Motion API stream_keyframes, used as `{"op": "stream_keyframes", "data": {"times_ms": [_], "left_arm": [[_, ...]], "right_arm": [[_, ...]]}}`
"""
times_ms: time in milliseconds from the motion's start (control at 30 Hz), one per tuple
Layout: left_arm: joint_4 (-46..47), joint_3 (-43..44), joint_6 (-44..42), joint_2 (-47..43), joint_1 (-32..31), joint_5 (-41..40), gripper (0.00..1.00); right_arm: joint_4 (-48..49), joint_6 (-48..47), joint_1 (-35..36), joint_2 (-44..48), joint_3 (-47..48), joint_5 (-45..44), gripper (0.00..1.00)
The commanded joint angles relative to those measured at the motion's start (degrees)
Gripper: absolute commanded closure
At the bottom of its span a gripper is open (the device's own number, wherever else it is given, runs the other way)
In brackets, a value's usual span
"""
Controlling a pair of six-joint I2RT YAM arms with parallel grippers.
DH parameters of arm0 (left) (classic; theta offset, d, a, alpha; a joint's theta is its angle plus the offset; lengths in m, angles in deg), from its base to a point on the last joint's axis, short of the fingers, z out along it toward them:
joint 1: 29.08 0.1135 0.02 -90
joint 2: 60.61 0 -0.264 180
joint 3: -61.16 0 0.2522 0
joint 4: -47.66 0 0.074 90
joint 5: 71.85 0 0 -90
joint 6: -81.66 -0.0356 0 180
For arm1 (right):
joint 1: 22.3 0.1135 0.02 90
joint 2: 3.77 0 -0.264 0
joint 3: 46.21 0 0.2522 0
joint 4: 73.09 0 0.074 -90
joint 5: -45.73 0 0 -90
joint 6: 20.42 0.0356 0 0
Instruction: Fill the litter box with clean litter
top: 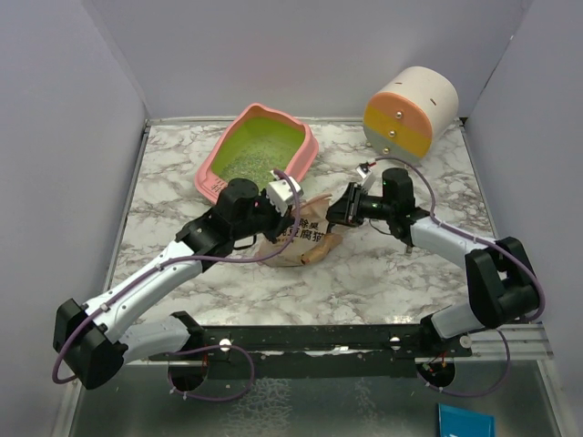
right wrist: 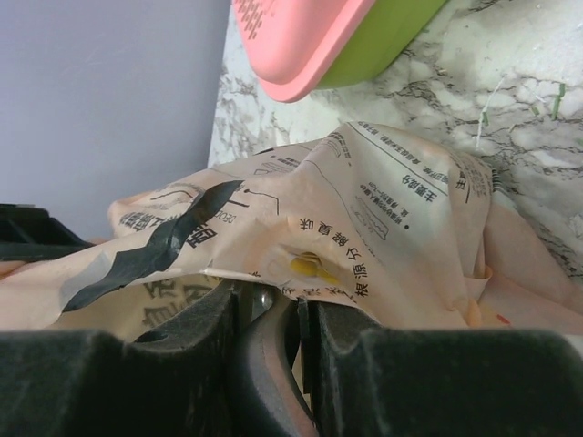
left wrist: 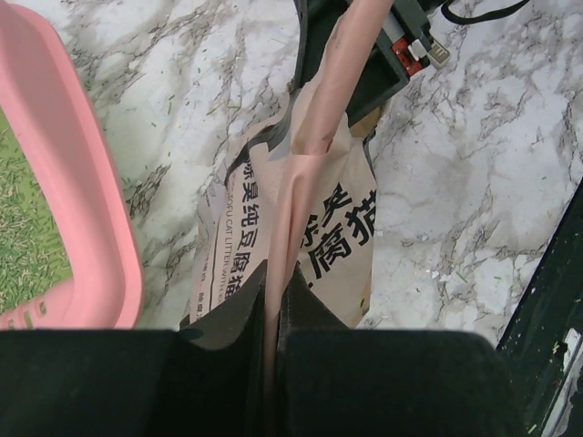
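Both grippers are at the crinkly beige litter pouch (top: 308, 238) mid-frame. The left gripper (left wrist: 275, 296) is clamped on its folded edge, and the right gripper (right wrist: 271, 305) is holding the handle of a scoop inside the pouch. The rounded pink plastic litter box (top: 211, 175) sits upper left of centre on the marble table (top: 419, 273), with grainy pale clean litter (top: 253, 162) across its lime floor.
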Motion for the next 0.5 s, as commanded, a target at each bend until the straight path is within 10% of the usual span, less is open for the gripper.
{"op": "stream_keyframes", "data": {"times_ms": [0,467], "left_arm": [[7.34,3.02,-0.07,-6.87,0.5,-3.13,1.0],[6.23,2.59,0.01,-8.52,0.5,-2.49,1.0]], "right_arm": [[3.4,5.88,-2.94,2.13,-2.43,4.05,0.99],[-1.39,3.67,-13.3,7.76,-3.57,7.94,0.99]]}}
